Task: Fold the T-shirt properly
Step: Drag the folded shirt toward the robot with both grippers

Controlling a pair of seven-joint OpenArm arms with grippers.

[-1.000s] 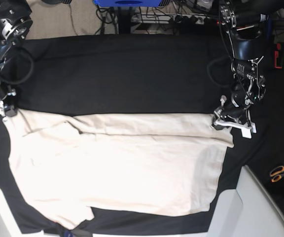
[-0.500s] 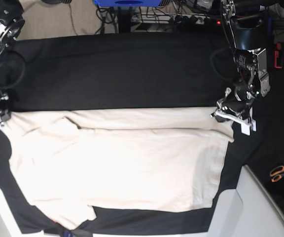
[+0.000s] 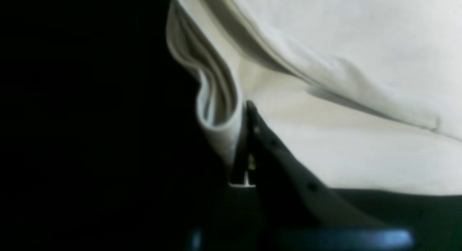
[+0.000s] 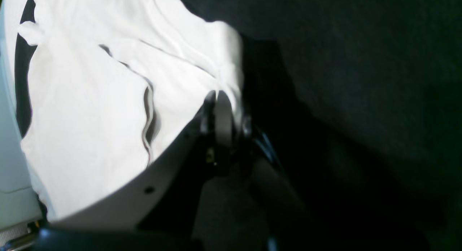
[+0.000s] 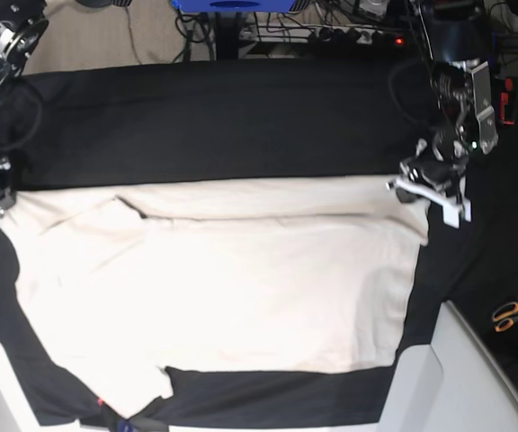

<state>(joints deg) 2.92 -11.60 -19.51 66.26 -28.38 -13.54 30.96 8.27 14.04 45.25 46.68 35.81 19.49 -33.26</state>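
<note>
The cream T-shirt [image 5: 223,288] lies spread flat on the black table cloth [image 5: 223,126], with a sleeve fold near its far left. My left gripper [image 5: 409,191] is shut on the shirt's far right corner. The left wrist view shows its jaws [image 3: 245,135] pinching a rolled fold of the cloth [image 3: 343,81]. My right gripper [image 5: 1,202] is shut on the shirt's far left corner. The right wrist view shows it [image 4: 222,110] clamped on the edge of the cloth [image 4: 90,99].
Orange-handled scissors [image 5: 511,315] lie at the right edge. A pale grey table edge [image 5: 475,378] shows at the lower right and lower left. Cables and a blue object [image 5: 232,4] sit beyond the far edge of the cloth.
Both grippers have moved toward the far side with the shirt's corners. The shirt's far edge has been pulled back and the cloth lies flatter and wider.
</note>
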